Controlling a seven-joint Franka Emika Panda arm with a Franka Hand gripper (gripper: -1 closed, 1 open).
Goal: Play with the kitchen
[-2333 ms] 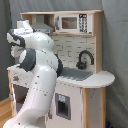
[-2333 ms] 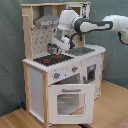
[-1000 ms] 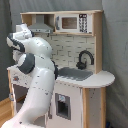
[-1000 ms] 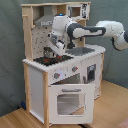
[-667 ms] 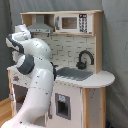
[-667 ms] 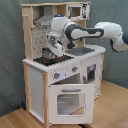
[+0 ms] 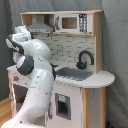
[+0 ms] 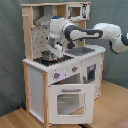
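- A grey curtain backs the scene and a wooden floor (image 8: 15, 117) runs beneath, with the kitchen (image 8: 62, 80) standing upright in the middle of both exterior views, its light wood frame and white panels facing the cameras.
- The white arm (image 8: 90, 34) reaches in from the second exterior view's right, crossing above the sink (image 7: 75, 74) to bring its end effector (image 8: 51, 51) low over the black stovetop (image 8: 52, 60) under the grey hood (image 8: 47, 19).
- A small silver pot (image 8: 48, 56) sits on the stovetop directly beneath the end effector; the wrist appears angled downward, probably to work at the pot or burner from above.
- Whether the end effector is parted or closed, and whether it grips the pot, cannot be told from either view; in the first exterior view the arm's own bulk hides the stovetop.
- The black faucet (image 7: 84, 59) curves over the sink, well clear of the arm.
- The windowed oven door (image 8: 69, 102) looks open, and a toy microwave (image 7: 74, 22) sits on the upper shelf, out of the arm's present reach.
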